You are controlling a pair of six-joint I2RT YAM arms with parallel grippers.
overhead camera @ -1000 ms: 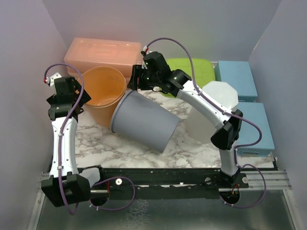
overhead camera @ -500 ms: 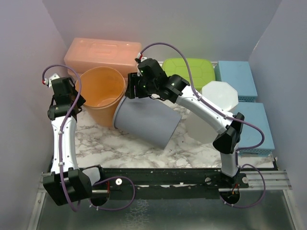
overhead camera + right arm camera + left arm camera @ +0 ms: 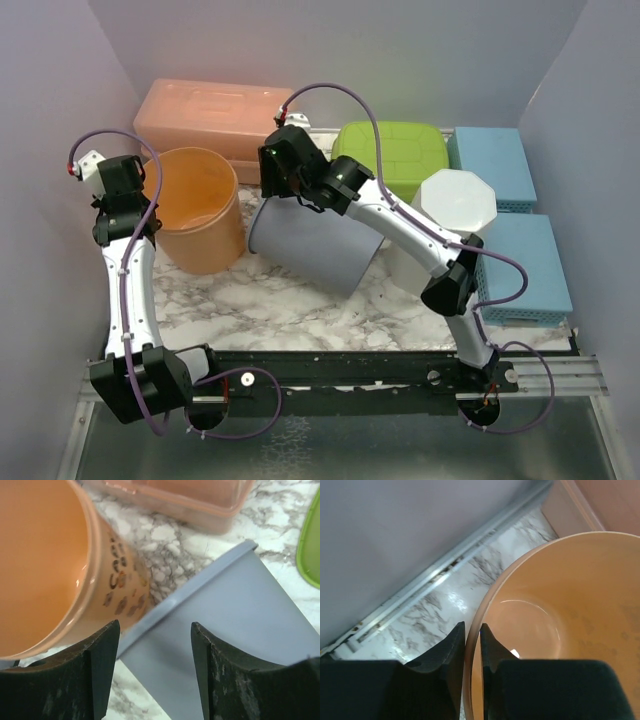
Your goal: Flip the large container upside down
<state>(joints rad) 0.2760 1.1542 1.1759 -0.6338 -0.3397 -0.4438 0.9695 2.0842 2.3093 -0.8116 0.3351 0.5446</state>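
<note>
A large grey container [image 3: 315,245] lies tipped on the marble table, its rim [image 3: 175,602] toward the back left, close to an upright orange container [image 3: 195,200] of about the same size. My right gripper [image 3: 275,185] hangs just above that grey rim. It is open [image 3: 155,625], with grey wall [image 3: 235,620] and the orange side [image 3: 120,587] showing between its fingers. My left gripper [image 3: 148,192] is shut on the orange container's left rim [image 3: 485,605]; one finger is inside and one outside [image 3: 472,627].
A salmon lidded box [image 3: 210,110] stands at the back behind both containers. A green-lidded box [image 3: 395,150], a white octagonal tub [image 3: 455,205] and two blue baskets [image 3: 490,165] [image 3: 525,270] fill the right side. The left wall [image 3: 395,540] runs close beside my left arm.
My left gripper has closed onto the orange rim. The right gripper has hardly moved, and the grey container lies about where it was.
</note>
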